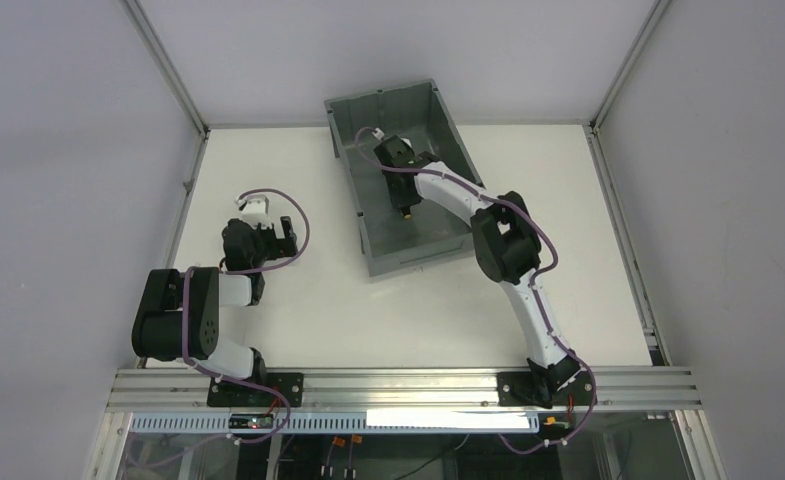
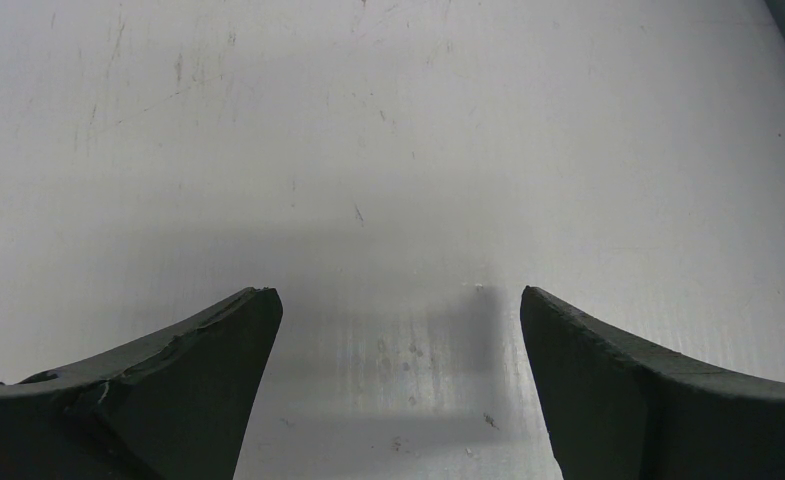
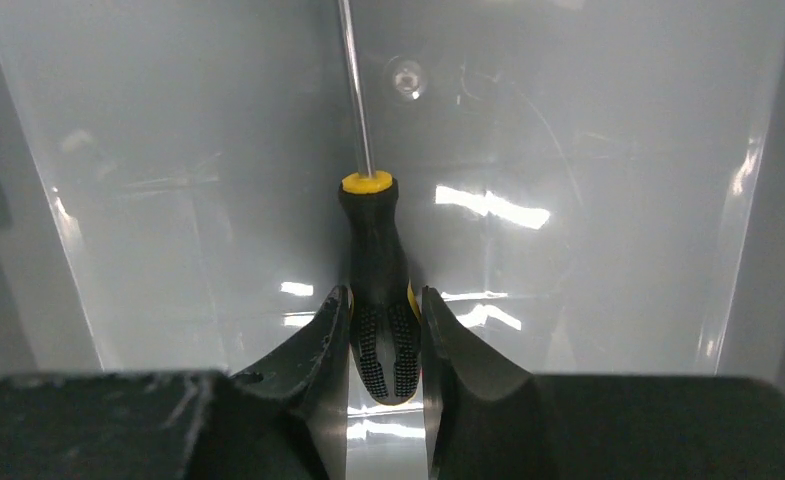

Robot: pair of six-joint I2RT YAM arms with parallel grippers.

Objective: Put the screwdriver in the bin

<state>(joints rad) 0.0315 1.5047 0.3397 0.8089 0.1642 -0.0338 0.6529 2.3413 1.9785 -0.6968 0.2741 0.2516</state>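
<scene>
The dark grey bin stands at the back middle of the table, tilted a little. My right gripper reaches into it and is shut on the screwdriver. Its jaws clamp the black ribbed handle. The yellow collar and thin shaft point away from the gripper over the glossy bin floor. A speck of the yellow shows at the gripper's tip in the top view. I cannot tell whether the screwdriver touches the floor. My left gripper is open and empty low over the white table.
The bin's walls surround the right gripper on all sides; the lower front end faces the arms. The left arm is folded at the table's left side. Metal frame rails border the table.
</scene>
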